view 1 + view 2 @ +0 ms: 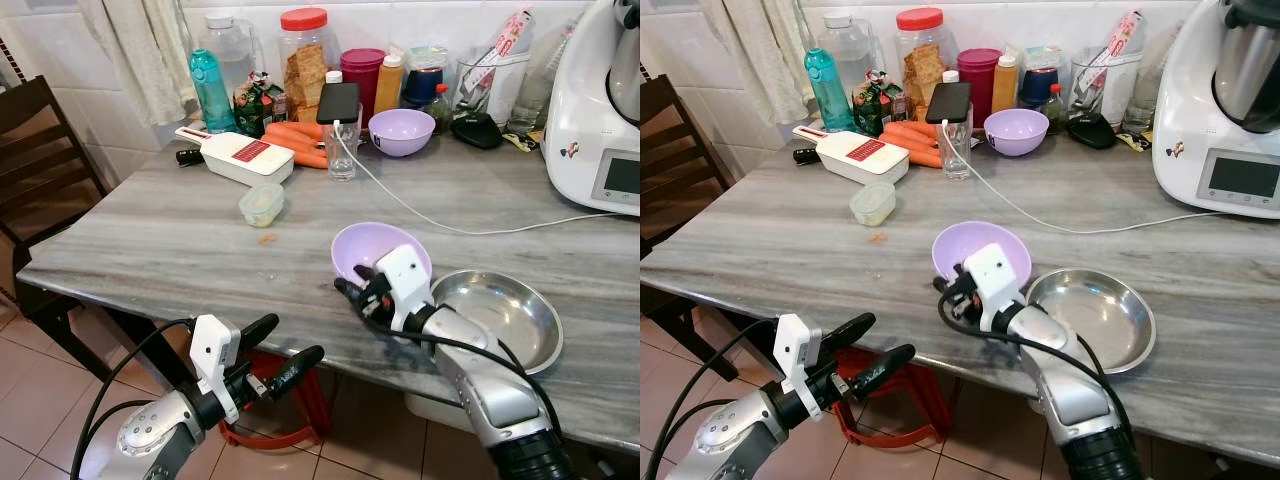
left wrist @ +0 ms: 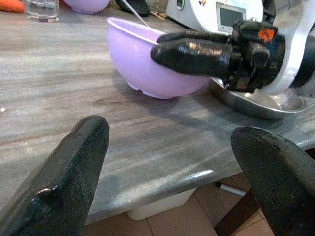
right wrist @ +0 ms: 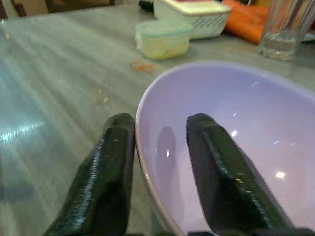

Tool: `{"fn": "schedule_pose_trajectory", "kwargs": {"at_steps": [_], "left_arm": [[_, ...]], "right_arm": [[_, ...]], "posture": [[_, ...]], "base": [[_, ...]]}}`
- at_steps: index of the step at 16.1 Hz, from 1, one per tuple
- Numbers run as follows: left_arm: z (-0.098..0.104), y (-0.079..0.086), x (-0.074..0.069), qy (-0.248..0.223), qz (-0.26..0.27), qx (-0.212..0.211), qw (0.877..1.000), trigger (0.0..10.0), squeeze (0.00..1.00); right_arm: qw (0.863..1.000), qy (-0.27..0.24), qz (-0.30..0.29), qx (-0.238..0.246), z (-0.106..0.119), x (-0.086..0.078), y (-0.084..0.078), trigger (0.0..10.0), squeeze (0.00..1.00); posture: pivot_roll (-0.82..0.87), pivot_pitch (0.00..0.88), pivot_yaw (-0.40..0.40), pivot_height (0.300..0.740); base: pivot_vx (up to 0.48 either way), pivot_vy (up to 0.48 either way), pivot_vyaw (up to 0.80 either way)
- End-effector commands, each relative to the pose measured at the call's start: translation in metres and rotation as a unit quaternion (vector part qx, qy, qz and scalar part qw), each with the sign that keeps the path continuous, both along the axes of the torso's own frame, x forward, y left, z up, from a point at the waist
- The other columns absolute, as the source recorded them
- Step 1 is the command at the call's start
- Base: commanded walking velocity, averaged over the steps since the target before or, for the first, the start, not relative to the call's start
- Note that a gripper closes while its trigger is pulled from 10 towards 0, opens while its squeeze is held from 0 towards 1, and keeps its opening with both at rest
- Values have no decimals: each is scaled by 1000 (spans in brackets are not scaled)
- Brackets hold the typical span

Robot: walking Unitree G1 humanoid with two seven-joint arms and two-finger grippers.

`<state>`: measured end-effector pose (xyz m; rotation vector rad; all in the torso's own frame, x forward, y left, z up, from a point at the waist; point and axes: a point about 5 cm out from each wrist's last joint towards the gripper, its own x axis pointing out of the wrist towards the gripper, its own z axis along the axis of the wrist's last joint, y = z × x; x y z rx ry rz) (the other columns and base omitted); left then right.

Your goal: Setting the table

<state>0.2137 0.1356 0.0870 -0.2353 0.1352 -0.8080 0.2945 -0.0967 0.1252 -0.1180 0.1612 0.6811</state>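
At lower centre of the frame, right gripper [image 1: 352,290] pinches the near rim of the purple bowl [image 1: 372,245], one finger inside, one outside. Bowl sits on the worktop [image 1: 180,250] beside the steel plate [image 1: 505,315]. Left gripper [image 1: 283,352] idles open below the edge. Step: bowl placement; next, likely lift or release cleanly.

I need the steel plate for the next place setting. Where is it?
In the eye views the steel plate sits near the table's front edge on the robot's right, touching the lilac bowl gripped by the right tool.
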Motion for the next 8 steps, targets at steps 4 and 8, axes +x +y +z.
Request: {"fn": "schedule_pose_trajectory", "kwargs": {"at_steps": [4,8], "left_arm": [[5,0,5,-9,-5,9,1000,10000,0],[4,-2,9,-9,-7,9,1000,10000,0]], "right_arm": [[999,-34,-23,33,27,8,-3,10000,1000],[992,-80,-74,57,50,10,-11,10000,1000]], "posture": [[-68,0,102,740],[-81,0,103,740]], "base": [[0,0,0],[0,0,0]]}}
